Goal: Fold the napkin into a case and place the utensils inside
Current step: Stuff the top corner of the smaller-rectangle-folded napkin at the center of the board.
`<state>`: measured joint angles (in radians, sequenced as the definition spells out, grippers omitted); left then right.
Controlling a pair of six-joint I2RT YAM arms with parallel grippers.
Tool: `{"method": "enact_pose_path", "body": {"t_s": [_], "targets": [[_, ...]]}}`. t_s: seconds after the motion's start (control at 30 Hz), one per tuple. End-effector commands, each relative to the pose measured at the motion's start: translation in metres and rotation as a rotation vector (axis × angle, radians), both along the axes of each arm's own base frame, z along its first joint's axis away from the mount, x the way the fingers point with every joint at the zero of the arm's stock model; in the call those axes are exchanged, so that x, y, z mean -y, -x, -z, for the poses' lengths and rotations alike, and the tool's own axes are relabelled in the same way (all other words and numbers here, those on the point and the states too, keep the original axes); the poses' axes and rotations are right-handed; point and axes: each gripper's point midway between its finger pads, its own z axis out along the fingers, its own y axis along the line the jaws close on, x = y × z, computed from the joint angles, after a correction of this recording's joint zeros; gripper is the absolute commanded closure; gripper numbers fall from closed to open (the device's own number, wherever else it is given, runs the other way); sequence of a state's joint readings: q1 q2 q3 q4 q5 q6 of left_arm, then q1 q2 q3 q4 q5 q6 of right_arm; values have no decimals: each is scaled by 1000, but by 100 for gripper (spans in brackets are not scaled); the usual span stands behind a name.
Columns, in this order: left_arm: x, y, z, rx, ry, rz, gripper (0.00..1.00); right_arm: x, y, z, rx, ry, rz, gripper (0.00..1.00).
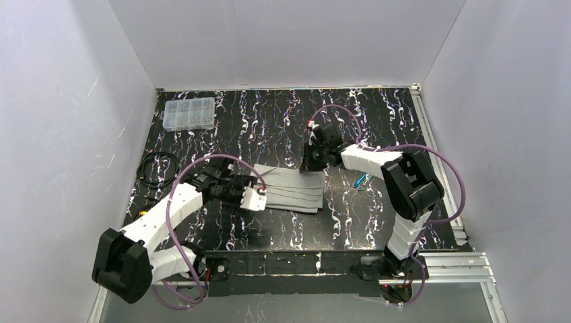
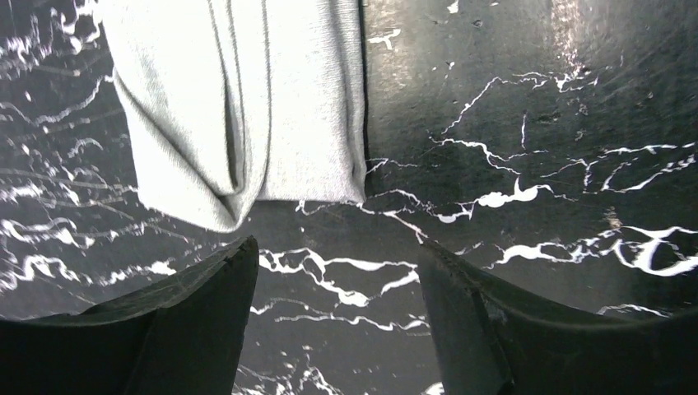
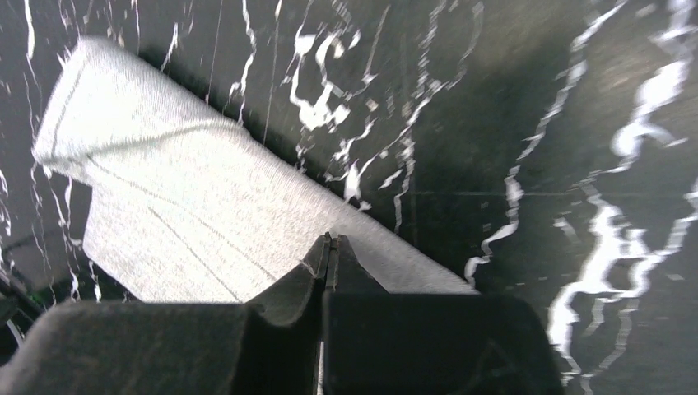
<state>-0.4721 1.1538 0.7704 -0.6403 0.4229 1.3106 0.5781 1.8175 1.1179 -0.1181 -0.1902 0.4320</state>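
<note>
The napkin (image 1: pixel 291 188) lies mid-table as a flat, layered light-grey rectangle, the case shape. My left gripper (image 1: pixel 261 195) sits at its left end. In the left wrist view that gripper (image 2: pixel 337 255) is open, with bare table between the fingers and the napkin's folded end (image 2: pixel 247 107) just beyond the tips. My right gripper (image 1: pixel 314 161) hovers at the napkin's far right corner. In the right wrist view it (image 3: pixel 332 241) is shut, tips together over the cloth's edge (image 3: pixel 197 222), and no cloth shows between them. The utensils (image 1: pixel 363 180), blue among them, lie right of the napkin.
A clear plastic compartment box (image 1: pixel 189 113) stands at the back left. A coiled black cable (image 1: pixel 156 168) lies by the left wall. White walls close in three sides. A metal rail (image 1: pixel 441 264) runs along the near right edge.
</note>
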Motion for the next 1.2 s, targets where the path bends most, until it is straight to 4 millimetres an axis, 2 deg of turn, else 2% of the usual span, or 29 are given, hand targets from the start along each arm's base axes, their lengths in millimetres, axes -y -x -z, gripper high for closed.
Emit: {"method": "enact_pose_path", "body": {"t_s": [0.0, 0.1, 0.23, 0.33, 0.47, 0.7, 0.77, 0.97, 1.07, 1.13, 1.17], "targets": [[11, 10, 14, 130, 55, 230, 30, -25, 18, -14, 29, -70, -43, 99], [15, 8, 21, 172, 61, 296, 30, -29, 15, -31, 75, -96, -51, 99], [18, 6, 30, 189, 54, 350, 35, -41, 6, -53, 182, -130, -127, 95], [19, 3, 39, 217, 48, 383, 43, -51, -2, -55, 218, -146, -175, 94], [17, 5, 49, 217, 26, 423, 53, -67, -8, -52, 205, -191, -197, 95], [15, 5, 60, 245, 3, 469, 57, -98, -1, -49, 217, -244, -285, 96], [15, 4, 65, 256, -3, 478, 62, -105, 3, -46, 213, -257, -305, 96], [19, -9, 69, 318, -1, 471, 74, -113, 14, -26, 198, -275, -334, 96], [21, -16, 67, 339, 1, 459, 83, -112, 17, -15, 191, -271, -343, 96], [24, -21, 63, 353, 9, 442, 96, -110, 20, -6, 180, -263, -348, 96], [25, -24, 59, 361, 19, 428, 100, -109, 21, -2, 174, -260, -350, 96]]}}
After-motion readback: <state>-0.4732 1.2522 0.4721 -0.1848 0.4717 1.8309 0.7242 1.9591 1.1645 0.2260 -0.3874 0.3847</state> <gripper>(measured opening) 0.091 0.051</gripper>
